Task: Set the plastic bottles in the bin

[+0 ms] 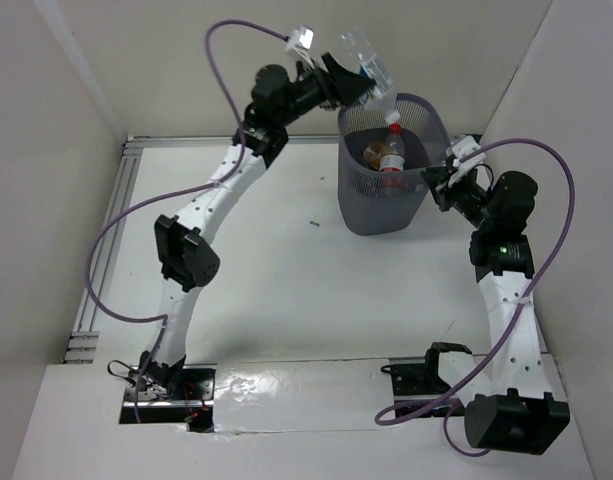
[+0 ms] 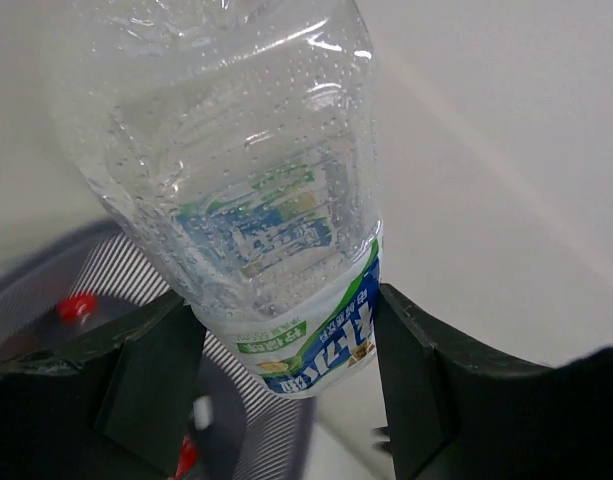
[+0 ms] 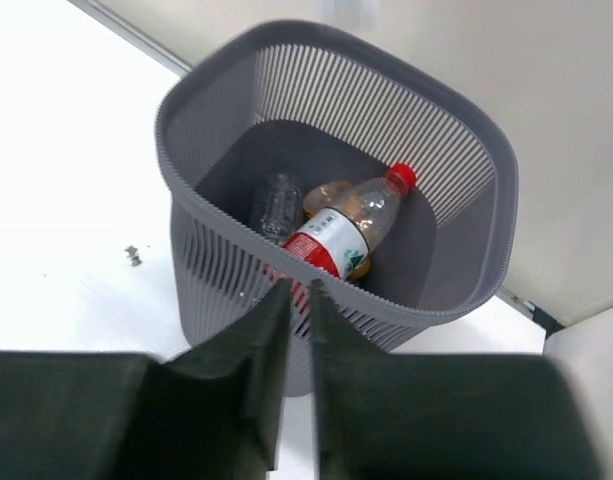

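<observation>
My left gripper [image 1: 358, 82] is shut on a clear blue-labelled plastic bottle [image 1: 366, 55], which it holds up in the air just above the far-left rim of the bin [image 1: 418, 210]. In the left wrist view the bottle [image 2: 266, 200] fills the frame between my fingers [image 2: 156, 370], with the bin's rim [image 2: 46, 270] below left. Inside the bin lie a red-labelled bottle with a red cap [image 3: 351, 228], an orange bottle [image 3: 331, 197] and a clear bottle [image 3: 278, 203]. My right gripper [image 3: 299, 300] is shut and empty, just outside the bin's right wall [image 3: 236, 275].
White walls enclose the table on three sides. A metal rail [image 1: 186, 142] runs along the back edge and down the left side. A small dark speck [image 1: 314, 224] lies on the table left of the bin.
</observation>
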`<state>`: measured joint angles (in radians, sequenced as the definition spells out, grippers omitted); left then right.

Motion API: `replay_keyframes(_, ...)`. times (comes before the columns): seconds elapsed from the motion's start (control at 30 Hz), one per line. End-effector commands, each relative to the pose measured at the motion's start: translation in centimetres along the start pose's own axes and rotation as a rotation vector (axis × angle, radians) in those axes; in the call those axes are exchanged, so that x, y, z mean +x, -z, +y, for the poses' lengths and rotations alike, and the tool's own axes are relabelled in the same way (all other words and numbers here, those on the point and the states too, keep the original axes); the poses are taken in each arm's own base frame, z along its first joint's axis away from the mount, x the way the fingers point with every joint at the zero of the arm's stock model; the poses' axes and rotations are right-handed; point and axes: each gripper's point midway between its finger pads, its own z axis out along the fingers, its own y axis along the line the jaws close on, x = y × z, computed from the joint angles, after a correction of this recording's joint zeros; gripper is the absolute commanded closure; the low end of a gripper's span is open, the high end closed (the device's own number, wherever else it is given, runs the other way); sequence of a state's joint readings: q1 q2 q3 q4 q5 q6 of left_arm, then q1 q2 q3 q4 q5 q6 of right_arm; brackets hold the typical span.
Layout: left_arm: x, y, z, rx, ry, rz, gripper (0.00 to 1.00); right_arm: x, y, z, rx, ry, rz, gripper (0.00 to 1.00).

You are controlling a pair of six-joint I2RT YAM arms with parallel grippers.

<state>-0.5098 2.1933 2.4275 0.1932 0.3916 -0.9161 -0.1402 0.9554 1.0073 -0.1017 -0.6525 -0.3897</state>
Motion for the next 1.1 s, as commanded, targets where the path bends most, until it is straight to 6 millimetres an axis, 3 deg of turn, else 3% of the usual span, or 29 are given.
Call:
replay_keyframes(0.0, 2.5, -1.1, 1.9, -0.106, -0.176, 0.014, 0.77, -1.5, 1.2, 0.6, -0.008, 0.04, -0.035, 0.77)
replay_keyframes(0.03, 4.4, -1.4, 2.1, -0.129, -0.191, 0.037, 0.7, -1.2, 1.5, 0.6, -0.002, 0.035, -0.026, 0.69)
replay_keyframes(0.07, 4.1, -1.3, 2.1, -0.13, -0.215, 0.023, 0.56, -0.9, 1.6, 0.8, -0.005, 0.027, -0.017, 0.54)
replay_keyframes(0.1, 4.9, -1.6, 2.4, -0.141, -0.219, 0.034, 0.4, -0.9, 1.8, 1.0, -0.004, 0.029, -0.019, 0.45)
replay_keyframes(0.13, 4.2, -1.7, 2.0, -0.144, -0.222, 0.021, 0.09, -0.9, 1.8, 1.0, -0.004, 0.029, -0.019, 0.34)
replay_keyframes(0.17, 4.8, -1.6, 2.9, -0.176, -0.221, 0.045, 0.0, -0.3, 2.0, 1.3, -0.007, 0.023, -0.013, 0.25)
replay_keyframes(0.23, 5.0, -1.4, 3.0, -0.183, -0.218, 0.053, 0.0, -0.2, 2.2, 1.5, -0.006, 0.024, -0.014, 0.13)
replay_keyframes(0.43, 1.8, -1.2, -1.5, -0.073, -0.253, -0.018, 0.0, 0.6, 2.1, 1.8, -0.02, -0.015, 0.022, 0.04)
replay_keyframes(0.47, 0.5, -0.6, -3.1, -0.057, -0.26, -0.038, 0.0, 0.5, 2.0, 1.9, -0.033, -0.022, 0.026, 0.0)
replay_keyframes(0.53, -0.8, 0.5, -4.3, -0.05, -0.268, -0.048, 0.03, 0.7, 2.1, 2.4, -0.052, -0.067, 0.048, 0.0)
replay_keyframes(0.57, -1.9, 2.2, -4.9, -0.074, -0.302, -0.052, 0.11, 0.6, 2.2, 2.5, -0.052, -0.092, 0.052, 0.0)
replay_keyframes(0.6, -1.8, 3.2, -5.2, -0.082, -0.313, -0.041, 0.13, 0.5, 2.3, 2.2, -0.028, -0.12, 0.063, 0.0)
replay_keyframes(0.63, 0.6, 4.7, -2.1, -0.148, -0.332, 0.027, 0.17, 0.8, 2.4, 2.3, -0.018, -0.163, 0.078, 0.0)
replay_keyframes(0.67, 0.5, 6.4, -1.3, -0.185, -0.356, 0.037, 0.25, 0.6, 2.6, 2.3, -0.02, -0.167, 0.083, 0.0)
replay_keyframes(0.7, -1.8, 9.2, -4.4, -0.167, -0.394, -0.004, 0.35, 0.9, 2.9, 2.0, 0.012, -0.196, 0.113, 0.0)
replay_keyframes(0.73, -1.5, 11.0, -4.0, -0.189, -0.408, 0.006, 0.39, 1.3, 3.0, 1.9, 0.03, -0.225, 0.131, 0.0)
replay_keyframes(0.77, 1.2, 13.9, 0.2, -0.278, -0.396, 0.074, 0.42, 1.1, 3.3, 1.6, 0.066, -0.268, 0.143, 0.0)
replay_keyframes(0.8, 1.5, 15.9, 0.7, -0.305, -0.403, 0.082, 0.37, 0.8, 3.5, 1.3, 0.084, -0.268, 0.15, 0.0)
replay_keyframes(0.83, 0.0, 18.8, -1.1, -0.314, -0.43, 0.042, 0.17, 1.5, 4.1, 1.5, 0.102, -0.295, 0.183, 0.0)
replay_keyframes(0.87, 1.8, 21.8, 2.2, -0.411, -0.416, 0.082, 0.0, 1.1, 4.4, 1.6, 0.104, -0.293, 0.179, 0.0)
replay_keyframes(0.9, 2.5, 24.0, 3.3, -0.472, -0.399, 0.108, 0.0, 0.7, 5.0, 1.7, 0.113, -0.276, 0.175, 0.0)
replay_keyframes(0.93, 2.9, 27.5, 4.1, -0.541, -0.391, 0.109, 0.0, 1.6, 5.4, 2.0, 0.116, -0.293, 0.2, 0.0)
replay_keyframes(0.97, 2.9, 29.0, 4.5, -0.569, -0.394, 0.096, 0.0, 1.2, 5.6, 2.0, 0.118, -0.277, 0.19, 0.0)
replay_keyframes(1.07, 4.6, 33.8, 5.5, -0.638, -0.384, 0.093, 0.0, 4.1, 5.8, 2.4, 0.14, -0.314, 0.264, 0.0)
